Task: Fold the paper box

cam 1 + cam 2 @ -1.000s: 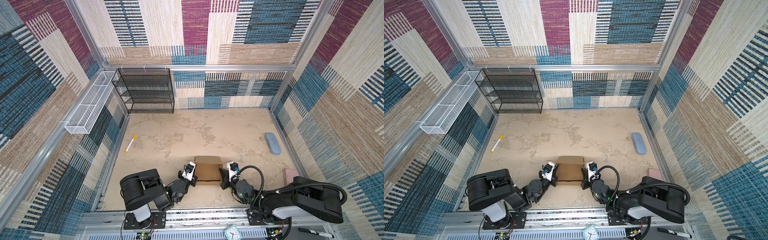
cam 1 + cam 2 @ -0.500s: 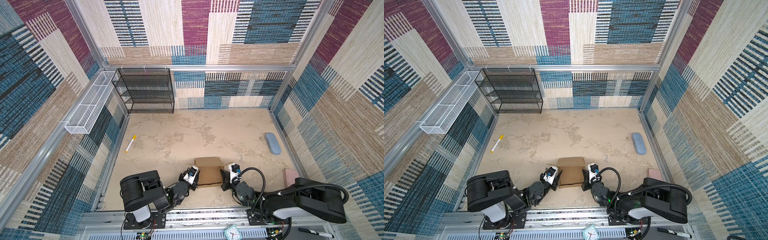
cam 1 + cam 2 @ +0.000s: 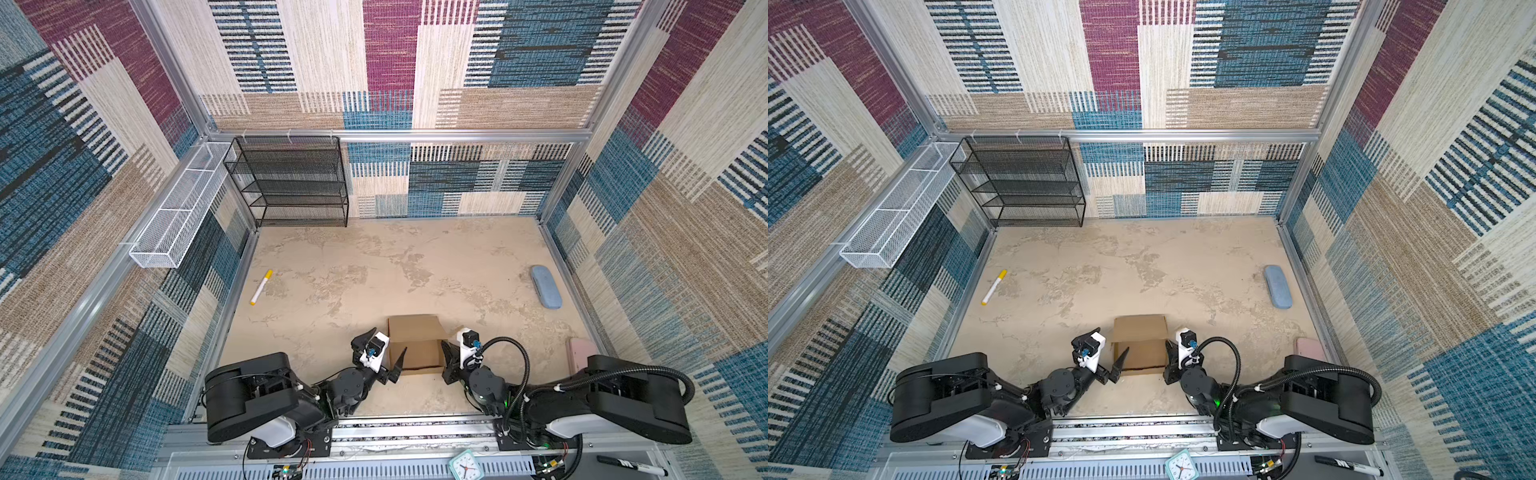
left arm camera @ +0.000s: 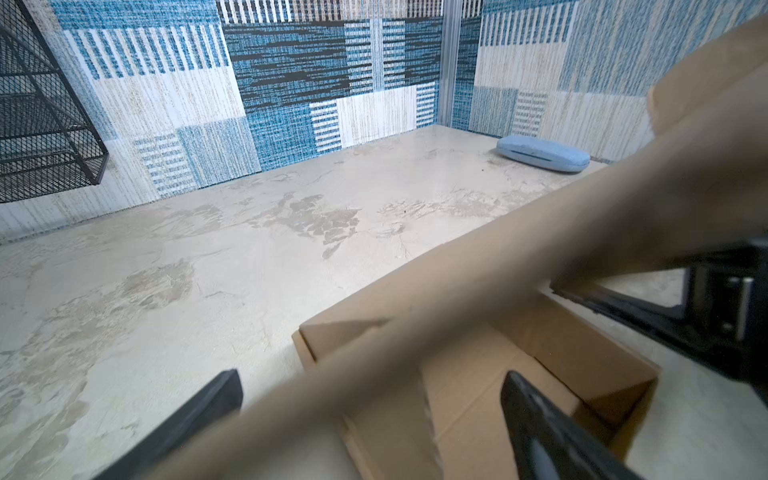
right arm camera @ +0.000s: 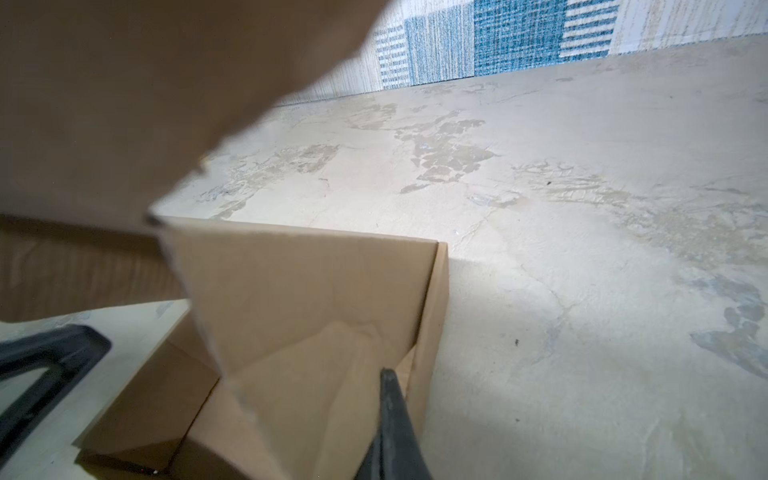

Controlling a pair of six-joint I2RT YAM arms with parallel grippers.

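Note:
The paper box [image 3: 417,353] [image 3: 1142,353] is brown cardboard and sits near the table's front edge, with its lid [image 3: 413,328] raised at the back. My left gripper [image 3: 390,368] [image 3: 1113,368] is open and straddles the box's left wall. In the left wrist view its fingers [image 4: 208,399] stand wide apart around the gripper's middle [image 4: 370,386], and a blurred cardboard flap [image 4: 540,257] crosses close to the camera. My right gripper [image 3: 446,353] [image 3: 1170,353] is shut. Its tip [image 5: 388,386] rests just inside the box's right wall [image 5: 436,316], beside a folded inner flap.
A yellow-capped marker [image 3: 261,286] lies at the left and a blue case [image 3: 545,286] at the right. A pink item [image 3: 579,353] lies by the right arm. A black mesh shelf [image 3: 291,183] stands at the back left, with a white wire basket [image 3: 178,212] on the left wall.
My left gripper has gone from shut to wide open at the box's left wall and drawn back slightly. The right gripper has stayed shut at the right wall.

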